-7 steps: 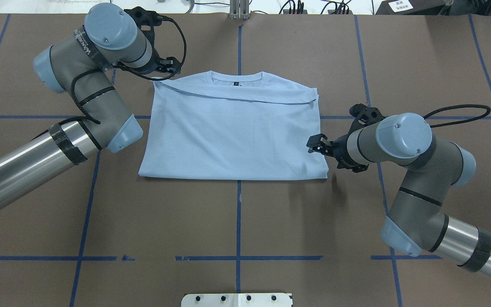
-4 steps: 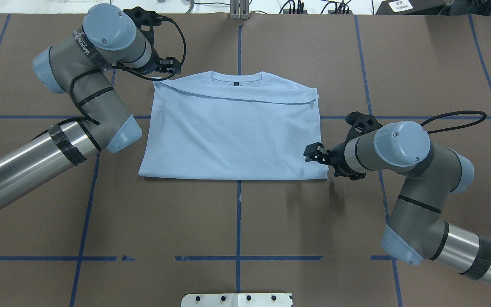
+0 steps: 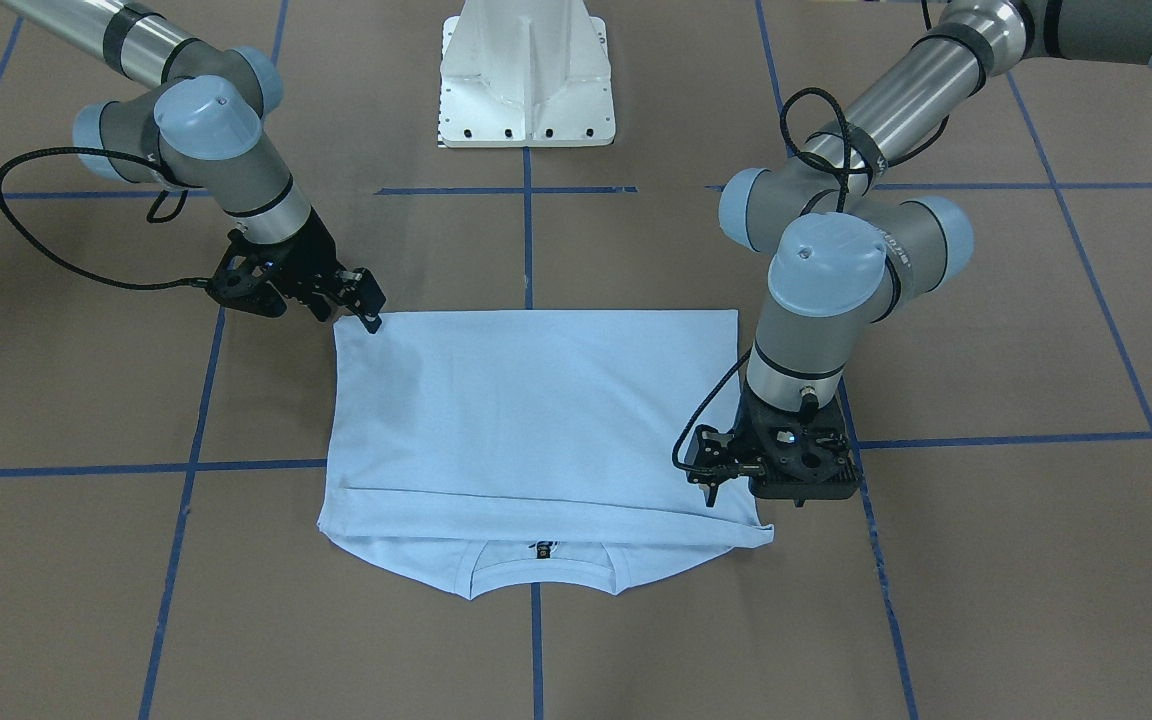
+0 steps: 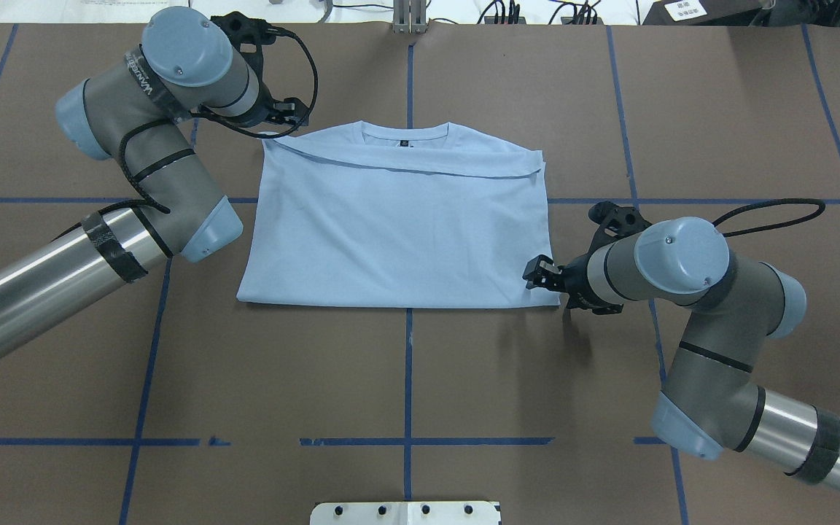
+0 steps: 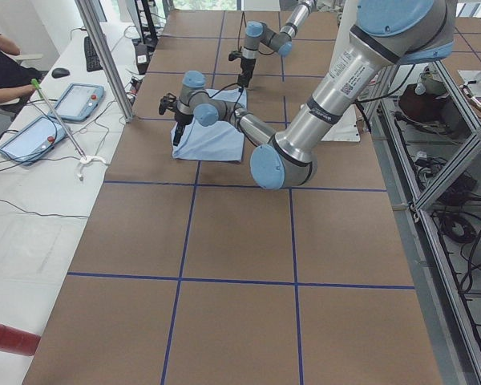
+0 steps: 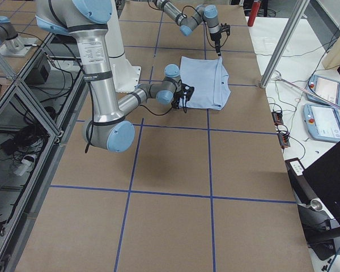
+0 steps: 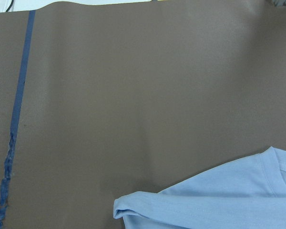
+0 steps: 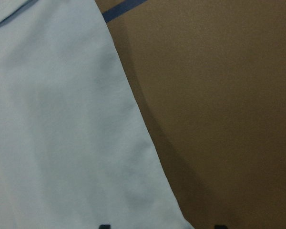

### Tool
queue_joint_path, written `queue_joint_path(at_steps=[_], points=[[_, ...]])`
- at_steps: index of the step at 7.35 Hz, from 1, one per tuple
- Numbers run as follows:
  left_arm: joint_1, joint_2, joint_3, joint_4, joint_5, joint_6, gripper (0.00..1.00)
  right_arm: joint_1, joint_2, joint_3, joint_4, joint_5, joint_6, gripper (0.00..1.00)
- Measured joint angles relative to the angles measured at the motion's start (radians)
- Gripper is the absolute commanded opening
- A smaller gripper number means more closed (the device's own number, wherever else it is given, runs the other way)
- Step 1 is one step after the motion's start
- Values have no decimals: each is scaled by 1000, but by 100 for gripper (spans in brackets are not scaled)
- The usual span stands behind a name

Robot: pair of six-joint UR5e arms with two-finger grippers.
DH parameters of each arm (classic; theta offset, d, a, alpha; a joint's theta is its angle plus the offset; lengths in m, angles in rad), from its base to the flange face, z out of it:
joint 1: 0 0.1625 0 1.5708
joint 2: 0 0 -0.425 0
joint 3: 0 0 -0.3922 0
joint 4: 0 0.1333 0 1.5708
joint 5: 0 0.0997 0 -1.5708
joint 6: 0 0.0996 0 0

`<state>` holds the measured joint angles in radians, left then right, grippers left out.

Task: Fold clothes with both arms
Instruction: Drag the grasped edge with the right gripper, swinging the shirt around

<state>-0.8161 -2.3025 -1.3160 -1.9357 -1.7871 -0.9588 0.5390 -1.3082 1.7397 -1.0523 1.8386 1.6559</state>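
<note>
The brown counter (image 4: 405, 379) is blue-taped. Upper left, the left arm's black fingers (image 4: 290, 111), spread unclear, hover at a shoulder corner of the centred light blue folded T-shirt (image 4: 398, 233). Rightward, the right arm's black fingers (image 4: 538, 268) straddle its hem corner, apart, seemingly to pinch.

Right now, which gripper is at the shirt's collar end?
The left gripper, beside the shirt corner next to the collar. The right gripper is at the opposite end, over the corner nearest the robot.
</note>
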Motion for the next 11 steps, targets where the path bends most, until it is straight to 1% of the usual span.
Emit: queue_joint_path(at_steps=[1,2,4,5,7,8,9,10,11], points=[[0,1,0,0,0,0,99,0,-2,-2,0,2,-3,20],[0,1,0,-1,0,0,99,2,-2,-5,0,4,-5,0],[0,6,1,-5,-1,0,99,18,-3,-6,0,31,-21,0],[0,8,1,-13,0,0,99,24,-11,11,1,41,-27,0],[0,9,1,-20,0,-3,99,32,-69,79,1,56,-31,0],[0,9,1,-21,0,-5,99,27,-118,128,0,59,-31,0],[0,10,0,-21,0,-7,99,3,-195,204,-1,60,-27,0],[0,10,0,-21,0,-8,99,-42,-273,285,-1,60,-15,0],[0,12,-1,-22,0,-9,99,-112,-333,354,-1,59,12,0]])
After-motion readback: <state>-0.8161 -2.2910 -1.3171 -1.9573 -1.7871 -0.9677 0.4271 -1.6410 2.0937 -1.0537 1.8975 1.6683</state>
